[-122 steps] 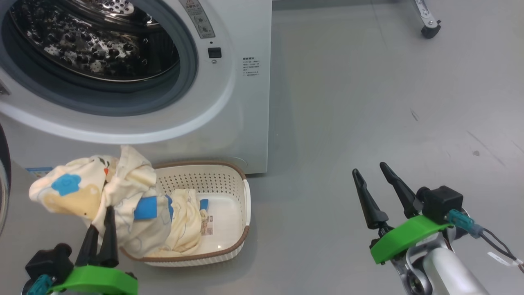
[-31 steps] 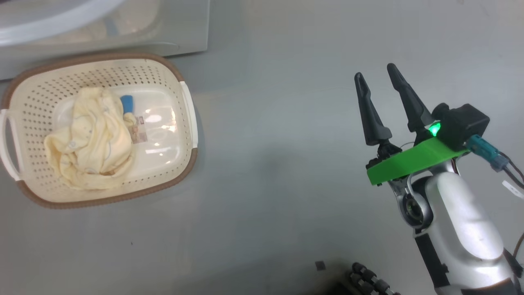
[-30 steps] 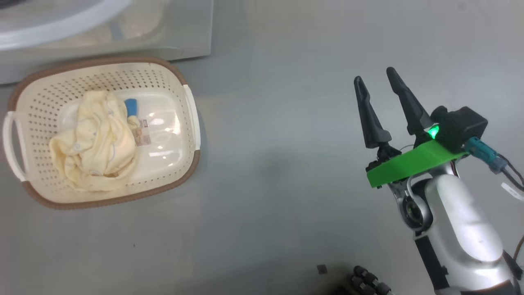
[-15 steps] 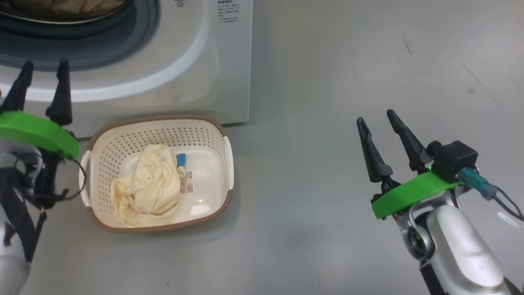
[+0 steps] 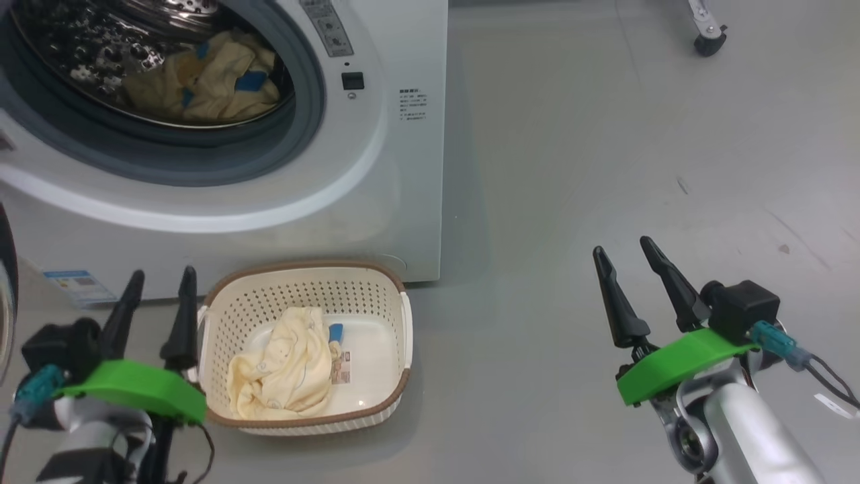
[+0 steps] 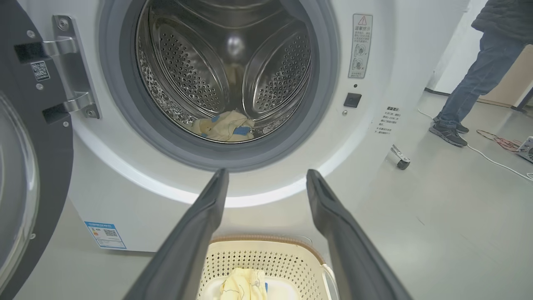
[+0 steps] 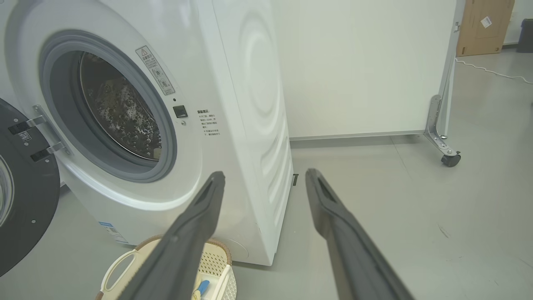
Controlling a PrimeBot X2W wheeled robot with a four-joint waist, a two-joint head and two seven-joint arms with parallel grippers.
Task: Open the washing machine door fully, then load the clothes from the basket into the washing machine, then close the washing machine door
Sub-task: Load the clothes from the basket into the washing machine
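a few seconds earlier your left claw (image 5: pixel 163 274) was clamped on a bundle of the clothes above the basket (image 5: pixel 304 267), and the drum (image 5: pixel 74 60) was bare. at this moment that bundle of clothes (image 5: pixel 208 84) lay low in the drum, toward its right side, so one load had gone in. the head camera dipped and came back up in between, so the shift of the whole view was the camera's, not the things'.

the loading was not finished. one pale yellow garment (image 5: pixel 279 370) was left in the basket, heaped on its left half. the basket sat on the floor (image 5: pixel 537 202) just in front of the washing machine (image 5: pixel 376 168), below the opening. the washing machine door (image 6: pixel 54 158) stood swung wide to the left, clear of the opening, so the first step looked done and the closing was yet to come.

your left claw was spread wide and empty, touching nothing. it hung just left of the basket with its fingers pointing at the machine's front. your right claw (image 5: pixel 621 245) was likewise wide open and empty, well off to the right over the floor. i'd judge the next reach was the left claw's, down onto that last garment.
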